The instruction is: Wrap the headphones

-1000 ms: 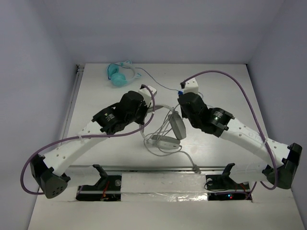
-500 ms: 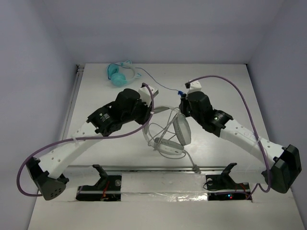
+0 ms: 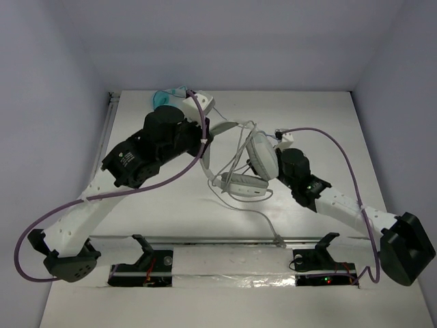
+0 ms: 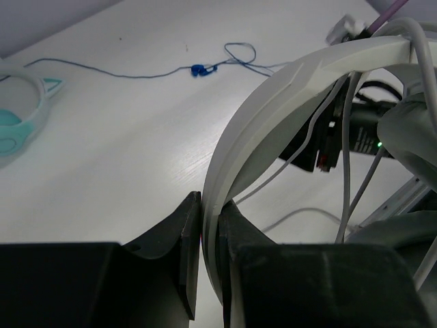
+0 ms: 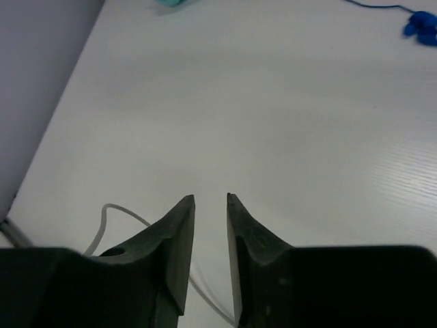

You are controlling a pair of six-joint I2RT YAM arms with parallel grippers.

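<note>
The white headphones (image 3: 246, 183) hang above the table, lifted by their wide headband (image 4: 273, 102). My left gripper (image 4: 210, 201) is shut on the middle of the headband; in the top view it is at the left of the band (image 3: 210, 133). One grey ear pad (image 3: 261, 154) faces up and the other cup hangs lower. The thin grey cable (image 3: 220, 179) loops round the band and trails to its plug (image 3: 278, 240). My right gripper (image 5: 210, 198) is empty, its jaws a little apart over bare table, and sits just behind the upper ear pad.
Teal headphones (image 3: 162, 99) lie at the far left, partly hidden by my left arm, and show in the left wrist view (image 4: 13, 119). Their thin cable runs on past a blue tie (image 4: 201, 69), seen also in the right wrist view (image 5: 423, 24). A metal rail (image 3: 225, 240) runs along the near edge.
My left gripper has raised the headphones and carried them toward the far side. My right arm has lowered. The cable loops have shifted with the headphones.
</note>
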